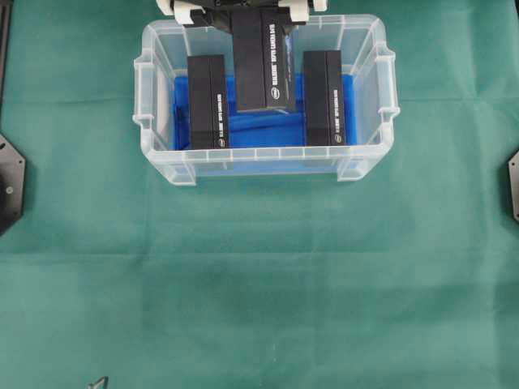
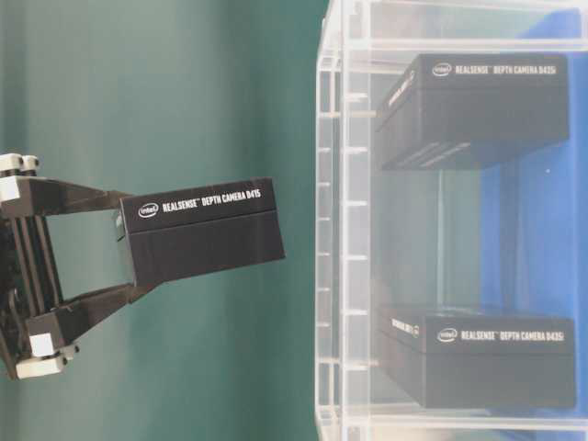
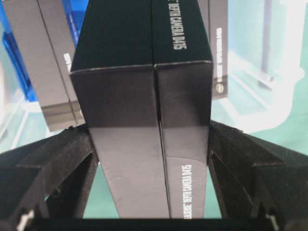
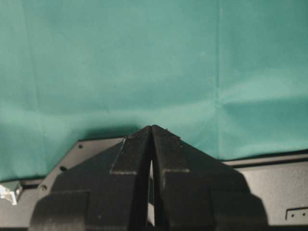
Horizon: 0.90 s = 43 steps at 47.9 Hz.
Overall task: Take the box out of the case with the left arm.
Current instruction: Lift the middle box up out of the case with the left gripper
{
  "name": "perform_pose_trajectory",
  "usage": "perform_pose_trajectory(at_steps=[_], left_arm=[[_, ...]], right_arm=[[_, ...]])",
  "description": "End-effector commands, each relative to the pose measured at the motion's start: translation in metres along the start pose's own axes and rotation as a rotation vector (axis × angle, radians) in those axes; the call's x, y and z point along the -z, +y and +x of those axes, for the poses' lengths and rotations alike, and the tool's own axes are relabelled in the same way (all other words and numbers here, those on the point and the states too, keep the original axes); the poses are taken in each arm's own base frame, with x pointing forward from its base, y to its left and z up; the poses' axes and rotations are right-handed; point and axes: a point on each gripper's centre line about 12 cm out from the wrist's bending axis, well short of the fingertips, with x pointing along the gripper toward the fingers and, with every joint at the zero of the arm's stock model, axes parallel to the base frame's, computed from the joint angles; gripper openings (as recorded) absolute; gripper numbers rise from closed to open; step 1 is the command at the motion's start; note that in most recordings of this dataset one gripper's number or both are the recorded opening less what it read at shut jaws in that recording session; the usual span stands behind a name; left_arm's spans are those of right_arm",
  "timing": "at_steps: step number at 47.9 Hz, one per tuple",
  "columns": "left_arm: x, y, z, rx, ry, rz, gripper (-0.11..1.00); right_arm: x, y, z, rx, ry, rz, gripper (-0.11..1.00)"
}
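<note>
My left gripper (image 3: 149,132) is shut on a black box (image 3: 144,96) printed "RealSense Depth Camera D415", its fingers (image 3: 62,159) pressing both long sides. In the overhead view the box (image 1: 261,61) hangs over the back middle of the case (image 1: 263,156), a clear bin with a blue bottom, and the left gripper (image 1: 258,16) is at the top edge. The table-level view shows the box (image 2: 202,230) held clear of the case (image 2: 335,230), above its rim. The right gripper (image 4: 151,132) is shut with nothing in it, above green cloth.
Two more black boxes stand in the case, one on the left (image 1: 208,101) and one on the right (image 1: 324,97). Green cloth (image 1: 259,284) covers the table. Black arm mounts sit at the left edge (image 1: 10,182) and the right edge (image 1: 513,186).
</note>
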Motion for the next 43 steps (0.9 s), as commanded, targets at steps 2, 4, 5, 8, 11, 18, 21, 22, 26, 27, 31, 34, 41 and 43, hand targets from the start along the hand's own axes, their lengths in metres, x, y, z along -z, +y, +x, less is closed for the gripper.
perform_pose_trajectory(at_steps=[2, 4, 5, 8, 11, 18, 21, 22, 26, 27, 31, 34, 41, 43], left_arm=[[0.002, 0.003, -0.031, 0.07, -0.024, -0.001, 0.65], [0.002, 0.003, -0.031, 0.07, -0.024, -0.001, 0.65], [0.002, 0.003, -0.031, 0.07, -0.024, -0.001, 0.65], [0.002, 0.003, -0.031, 0.07, -0.024, -0.002, 0.65], [0.002, 0.003, -0.031, 0.07, -0.024, -0.002, 0.65], [0.002, 0.003, -0.031, 0.07, -0.024, -0.001, 0.65], [0.003, 0.003, -0.031, 0.07, -0.023, 0.001, 0.65], [0.004, 0.003, -0.031, 0.069, -0.022, 0.001, 0.65], [0.008, 0.002, -0.031, 0.07, -0.019, 0.005, 0.65], [0.009, 0.002, -0.031, 0.069, -0.018, 0.005, 0.65], [0.019, -0.001, -0.031, 0.069, -0.008, 0.007, 0.65], [0.029, -0.003, -0.03, 0.067, -0.001, 0.004, 0.65], [0.056, -0.009, -0.029, 0.065, 0.015, 0.005, 0.65], [0.067, -0.01, -0.028, 0.061, 0.022, 0.008, 0.65]], right_arm=[[-0.002, -0.001, -0.004, 0.001, -0.015, 0.006, 0.0], [-0.002, -0.001, -0.004, -0.001, -0.015, 0.006, 0.0], [-0.002, -0.001, -0.004, 0.001, -0.014, 0.006, 0.0], [-0.002, -0.001, -0.004, 0.0, -0.014, 0.006, 0.0], [-0.002, -0.001, -0.004, 0.0, -0.014, 0.006, 0.0], [-0.002, -0.001, -0.004, 0.001, -0.012, 0.005, 0.0], [-0.002, -0.001, -0.005, 0.001, -0.014, 0.005, 0.0], [-0.002, -0.001, -0.004, 0.0, -0.014, 0.005, 0.0], [-0.002, -0.001, -0.004, 0.0, -0.014, 0.005, 0.0], [-0.002, -0.001, -0.004, 0.0, -0.014, 0.005, 0.0], [-0.002, -0.001, -0.004, -0.001, -0.015, 0.005, 0.0], [-0.002, -0.001, -0.004, 0.001, -0.017, 0.005, 0.0], [-0.002, -0.001, -0.004, -0.001, -0.017, -0.001, 0.0], [-0.002, -0.001, -0.004, -0.001, -0.017, -0.001, 0.0]])
